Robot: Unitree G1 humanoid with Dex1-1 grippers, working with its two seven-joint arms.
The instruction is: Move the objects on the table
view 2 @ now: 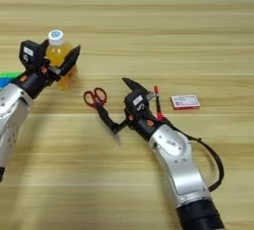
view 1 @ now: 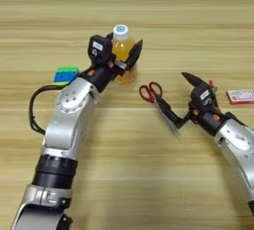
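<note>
The left gripper (view 1: 119, 58) reaches forward, its fingers closed around the orange-juice bottle (view 1: 122, 48) at mid-table (view 1: 149, 174). The right gripper (view 2: 124, 104) is bent inward, fingers spread wide beside the red-handled scissors (view 2: 99, 104).

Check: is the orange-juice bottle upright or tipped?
Upright: the orange-juice bottle with white cap is held cap-up above the table, between the left pincer's fingers.
</note>
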